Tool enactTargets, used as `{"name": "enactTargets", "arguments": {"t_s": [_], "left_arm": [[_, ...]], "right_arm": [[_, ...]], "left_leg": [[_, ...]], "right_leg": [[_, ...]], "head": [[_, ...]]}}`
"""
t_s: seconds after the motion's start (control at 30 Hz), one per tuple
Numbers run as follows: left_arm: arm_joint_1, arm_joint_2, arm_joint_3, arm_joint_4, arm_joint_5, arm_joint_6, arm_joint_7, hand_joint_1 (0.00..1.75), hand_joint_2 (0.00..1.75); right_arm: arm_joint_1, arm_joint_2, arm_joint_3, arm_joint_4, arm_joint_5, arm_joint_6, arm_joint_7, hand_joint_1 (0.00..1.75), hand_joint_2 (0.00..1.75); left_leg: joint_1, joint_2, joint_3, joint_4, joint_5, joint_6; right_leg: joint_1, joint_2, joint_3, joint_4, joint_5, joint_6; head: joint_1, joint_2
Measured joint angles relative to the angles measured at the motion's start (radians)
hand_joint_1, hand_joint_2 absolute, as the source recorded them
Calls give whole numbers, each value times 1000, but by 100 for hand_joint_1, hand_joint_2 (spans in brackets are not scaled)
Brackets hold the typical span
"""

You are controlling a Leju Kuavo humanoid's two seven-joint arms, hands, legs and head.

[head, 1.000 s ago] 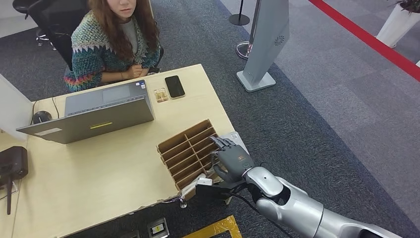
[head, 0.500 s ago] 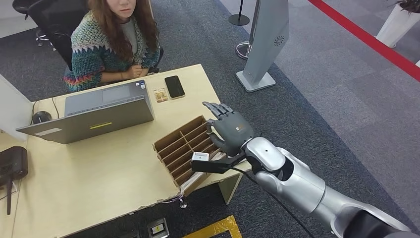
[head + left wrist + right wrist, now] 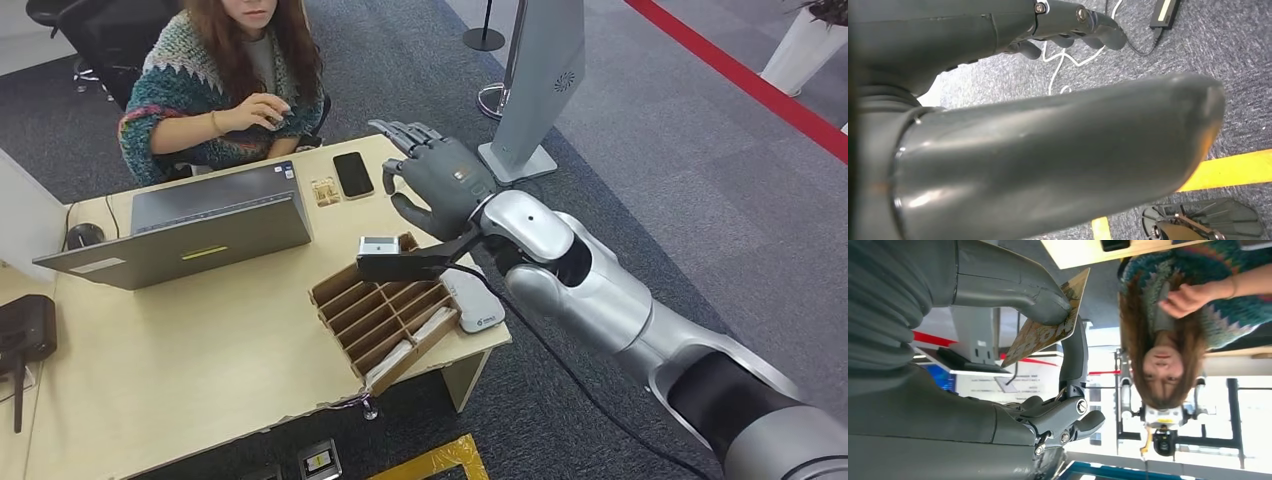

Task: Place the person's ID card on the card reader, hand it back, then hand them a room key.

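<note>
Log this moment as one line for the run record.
phase: room key handover | right hand: pinching room key card, raised over desk toward person | left hand: hanging, empty | card tray: on desk

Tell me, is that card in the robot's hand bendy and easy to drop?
Probably stiff: the card stays flat, though the right hand pinches only one part. Likely light, since thumb and one finger carry it. Its printed face may be smooth, so it could slip.
</note>
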Motion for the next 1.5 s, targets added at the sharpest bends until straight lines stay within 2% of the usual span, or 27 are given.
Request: {"name": "enactTargets", "arguments": {"t_s": [0.2,0.47,0.6,0.8,0.87,0.93,1.0,1.13,1.27,1.4,1.5], "left_arm": [[-22,0,-15,0,-40,-22,33,0,0],[-43,0,-26,0,-65,-19,52,0,0],[-44,0,-28,-1,-69,-25,63,0,0],[-41,1,-28,0,-66,-29,66,0,0],[-40,1,-28,0,-66,-27,66,0,0],[-37,1,-28,0,-65,-25,66,0,0],[-35,1,-28,0,-64,-24,66,0,0],[-30,1,-28,0,-62,-22,66,0,0],[-26,1,-28,0,-57,-17,65,0,0],[-18,1,-27,0,-52,-7,57,0,0],[-8,1,-25,0,-38,12,42,0,0]], "right_arm": [[-157,63,88,149,-77,3,-41,175,175],[-332,206,205,463,-114,-87,-88,175,175],[-394,278,239,618,-133,-148,-101,175,175],[-448,356,273,802,-147,-180,-119,175,175],[-454,375,281,847,-146,-189,-127,160,175],[-456,390,289,885,-144,-195,-133,73,175],[-457,403,297,919,-142,-198,-137,0,175],[-459,426,311,972,-135,-213,-144,0,175],[-466,440,322,1006,-125,-279,-141,0,175],[-480,436,323,1006,-82,-347,-98,0,0],[-484,408,313,965,4,-424,-20,0,0]], "left_leg": [[0,-2,-1,0,1,0],[1,-4,-2,0,2,-1],[1,-4,-2,0,2,-1],[1,-4,-2,0,2,-1],[1,-4,-1,0,2,-1],[1,-4,-1,0,2,-1],[1,-4,-1,0,2,-1],[1,-4,-1,0,2,-1],[1,-4,-1,0,2,-1],[1,-3,-1,0,2,-1],[1,-2,0,1,2,-1]], "right_leg": [[0,-1,0,1,0,0],[1,-2,0,1,0,0],[1,-2,-1,1,0,0],[1,-2,-1,1,0,0],[1,-2,-1,1,0,0],[1,-2,-1,1,0,0],[1,-2,-1,1,0,0],[1,-2,-1,1,0,0],[1,-2,-1,1,0,0],[1,-1,-1,1,0,0],[1,0,-1,1,0,0]], "head": [[0,0],[0,0],[0,0],[0,0],[0,0],[0,0],[0,0],[0,0],[0,0],[0,0],[0,0]]}}
